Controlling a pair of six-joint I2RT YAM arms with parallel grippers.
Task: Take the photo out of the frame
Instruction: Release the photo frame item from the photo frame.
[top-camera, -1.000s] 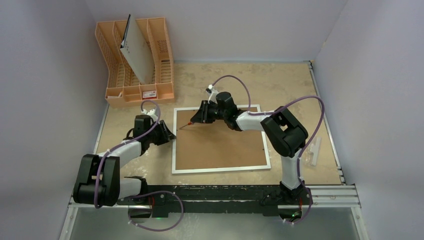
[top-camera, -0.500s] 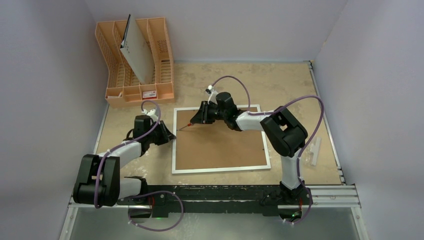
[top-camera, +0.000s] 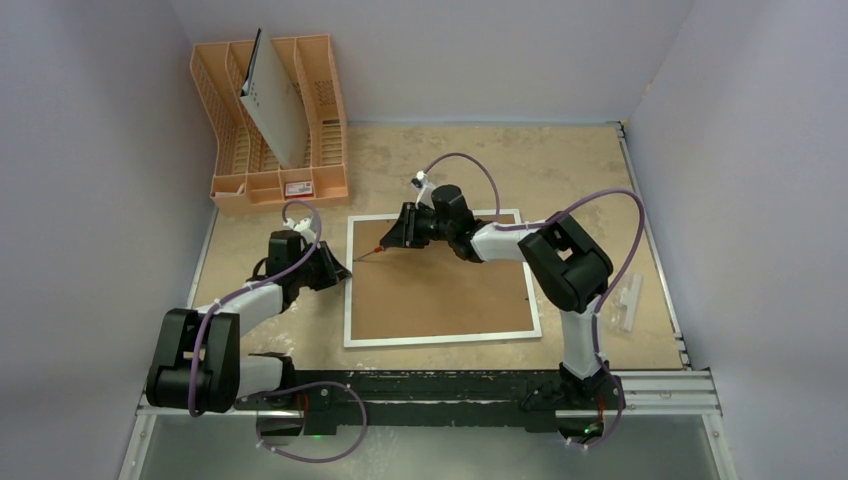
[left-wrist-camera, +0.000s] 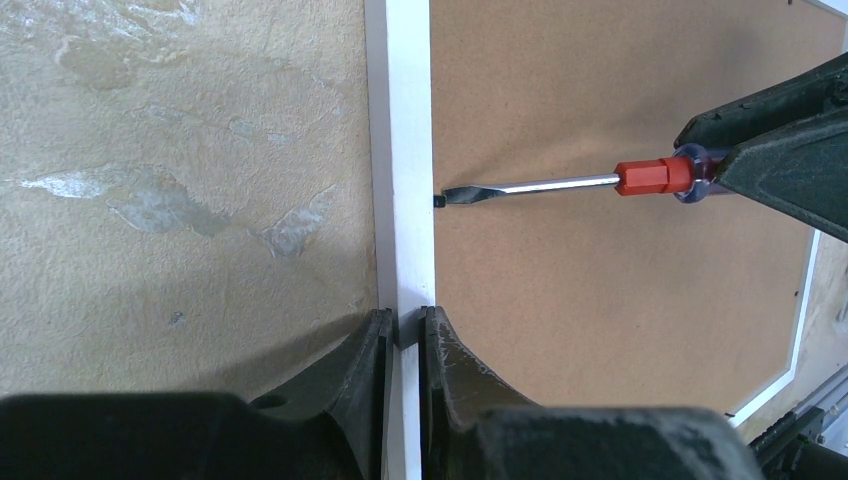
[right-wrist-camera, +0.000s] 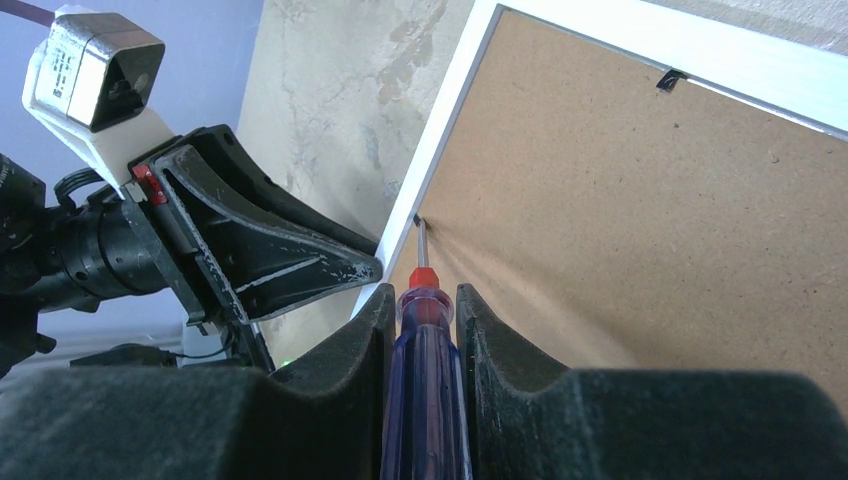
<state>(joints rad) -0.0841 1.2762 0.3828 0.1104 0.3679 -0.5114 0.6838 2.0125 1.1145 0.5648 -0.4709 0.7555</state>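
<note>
The bench (top-camera: 570, 165) was mottled tan, walled on three sides by plain pale lilac panels (top-camera: 450, 60). In its far-left corner stood an orange rack (top-camera: 328, 120), and a grey-white board (top-camera: 275, 110) leaned tilted in one slot. The frame (top-camera: 440, 290) lay mid-bench, brown back up. The left claw (left-wrist-camera: 405, 325) pinched its white left border. The right claw (right-wrist-camera: 425, 300) gripped a screwdriver (left-wrist-camera: 540, 183), whose tip touched a small black clip (left-wrist-camera: 439, 200) at that border.
</note>
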